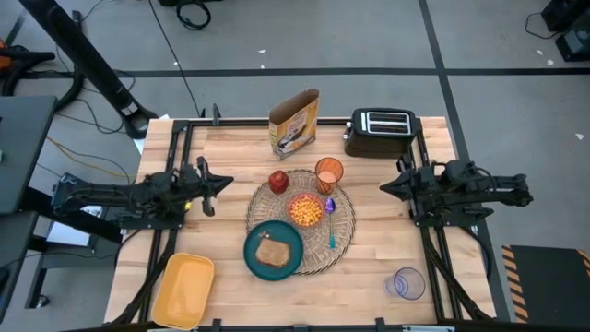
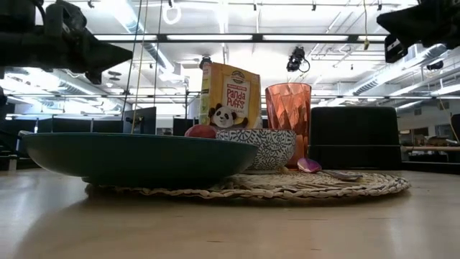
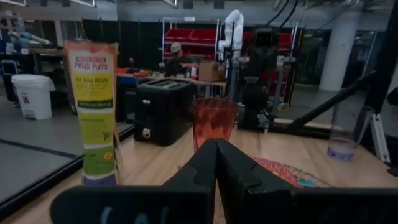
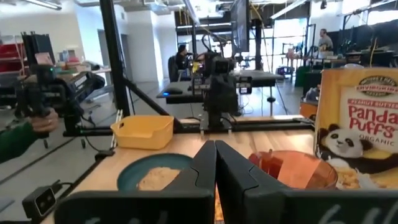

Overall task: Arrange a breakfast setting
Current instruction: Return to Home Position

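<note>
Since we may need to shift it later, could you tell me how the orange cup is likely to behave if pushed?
The orange cup stands tall and narrow on the woven placemat, so a push near its rim would probably tip it. It looks like translucent plastic, so likely light and easily slid.

Low view: teal plate [image 2: 136, 155] fully occludes brown toast slice [image 1: 273, 251] and all but top of red apple [image 2: 201, 131]; purple-and-teal spoon [image 2: 310, 165] partly vis., blurred; right wrist view: cereal box [image 4: 357, 130] cropped at frame edge.
</note>
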Controlling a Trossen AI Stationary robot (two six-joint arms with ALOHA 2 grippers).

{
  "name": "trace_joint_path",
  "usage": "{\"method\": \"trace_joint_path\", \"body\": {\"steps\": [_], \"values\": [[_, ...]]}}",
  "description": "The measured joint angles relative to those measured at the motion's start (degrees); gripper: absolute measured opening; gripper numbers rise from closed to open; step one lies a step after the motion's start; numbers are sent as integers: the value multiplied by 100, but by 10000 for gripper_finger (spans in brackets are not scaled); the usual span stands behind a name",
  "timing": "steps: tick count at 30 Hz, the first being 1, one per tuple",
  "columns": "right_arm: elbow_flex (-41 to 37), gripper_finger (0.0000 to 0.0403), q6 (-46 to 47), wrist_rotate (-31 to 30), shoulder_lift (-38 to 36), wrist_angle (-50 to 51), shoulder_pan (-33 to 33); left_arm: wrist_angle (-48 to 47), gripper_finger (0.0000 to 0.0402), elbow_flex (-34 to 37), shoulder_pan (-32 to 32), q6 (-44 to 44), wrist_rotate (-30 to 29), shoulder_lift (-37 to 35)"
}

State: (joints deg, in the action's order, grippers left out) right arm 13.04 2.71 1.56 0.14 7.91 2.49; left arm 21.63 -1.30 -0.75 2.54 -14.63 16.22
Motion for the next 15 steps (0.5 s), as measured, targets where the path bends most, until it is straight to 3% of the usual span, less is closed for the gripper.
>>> {"method": "trace_joint_path", "body": {"steps": [9,15], "values": [[-426,11,45,107,0,-384,1,-1243,16,2,137,114,-11,-1096],[-786,11,209,113,0,-720,1,-1423,16,1,244,-297,-9,-1630]]}}
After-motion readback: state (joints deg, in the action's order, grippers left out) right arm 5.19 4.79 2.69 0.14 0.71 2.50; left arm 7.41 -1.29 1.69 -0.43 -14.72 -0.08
